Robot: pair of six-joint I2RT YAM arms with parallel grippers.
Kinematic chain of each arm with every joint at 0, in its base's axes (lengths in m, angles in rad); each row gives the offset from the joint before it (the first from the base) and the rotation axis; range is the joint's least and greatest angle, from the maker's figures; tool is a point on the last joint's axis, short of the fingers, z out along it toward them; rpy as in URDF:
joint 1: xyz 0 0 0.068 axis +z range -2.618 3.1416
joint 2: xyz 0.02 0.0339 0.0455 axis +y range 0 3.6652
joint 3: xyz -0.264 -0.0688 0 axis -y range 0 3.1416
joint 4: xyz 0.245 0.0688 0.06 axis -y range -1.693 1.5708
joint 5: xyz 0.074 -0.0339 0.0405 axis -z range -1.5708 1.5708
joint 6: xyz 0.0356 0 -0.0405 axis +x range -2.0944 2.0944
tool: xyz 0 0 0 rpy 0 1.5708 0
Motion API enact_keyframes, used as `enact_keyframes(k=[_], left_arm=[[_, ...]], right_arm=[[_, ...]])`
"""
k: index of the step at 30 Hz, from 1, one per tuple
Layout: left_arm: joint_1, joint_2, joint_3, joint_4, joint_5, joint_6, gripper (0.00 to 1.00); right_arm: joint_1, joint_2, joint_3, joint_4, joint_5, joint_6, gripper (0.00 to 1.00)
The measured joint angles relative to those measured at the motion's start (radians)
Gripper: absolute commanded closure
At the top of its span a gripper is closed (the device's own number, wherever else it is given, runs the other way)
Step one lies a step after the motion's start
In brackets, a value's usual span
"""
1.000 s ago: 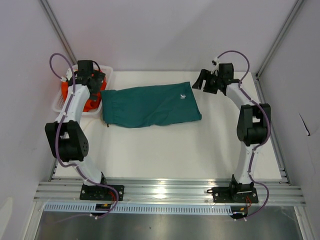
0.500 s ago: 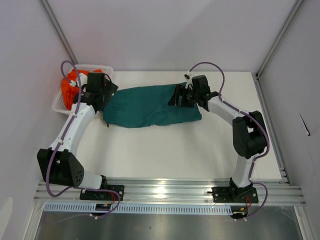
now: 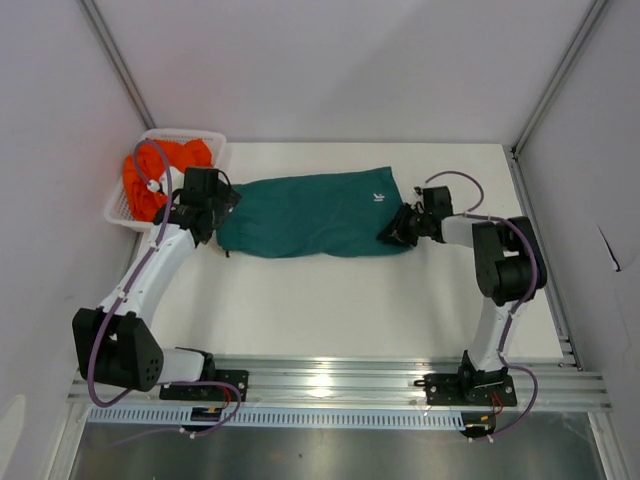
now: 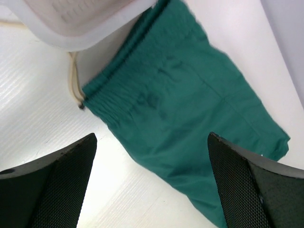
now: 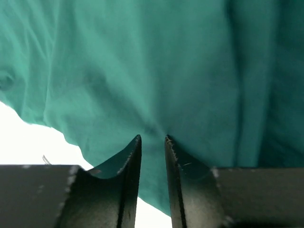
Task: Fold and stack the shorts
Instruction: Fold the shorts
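Over teal shorts (image 4: 180, 109), left tool (image 4: 152, 142) wide apart, empty; right tool (image 5: 152, 140) closing at their edge

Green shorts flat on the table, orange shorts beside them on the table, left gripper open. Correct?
No: the orange shorts are in the white basket, not on the table, as the top view shows. The green shorts do lie flat on the table, and the left gripper is open.

Tool (image 5: 152, 138) closing on teal shorts (image 5: 142, 61)
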Motion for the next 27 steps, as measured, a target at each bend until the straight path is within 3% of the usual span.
enact_keyframes(k=[6,12,15,20,27], left_arm=[[-0.019,-0.016,-0.002,0.017,-0.021,0.002,0.01],[-0.056,0.013,-0.003,0.052,-0.021,0.027,0.01],[-0.061,0.060,-0.003,0.072,0.003,0.064,0.01],[-0.061,0.135,-0.003,0.114,0.064,0.143,0.01],[-0.003,0.200,-0.013,0.218,0.205,0.226,0.03]], right_arm=[[-0.186,-0.162,-0.191,-0.017,0.032,0.003,0.73],[-0.261,-0.239,-0.122,-0.129,0.087,-0.055,0.61],[-0.191,-0.270,-0.052,-0.173,0.138,-0.086,0.54],[0.009,-0.286,0.063,-0.201,0.157,-0.130,0.53],[0.214,-0.148,0.225,-0.183,0.131,-0.144,0.53]])
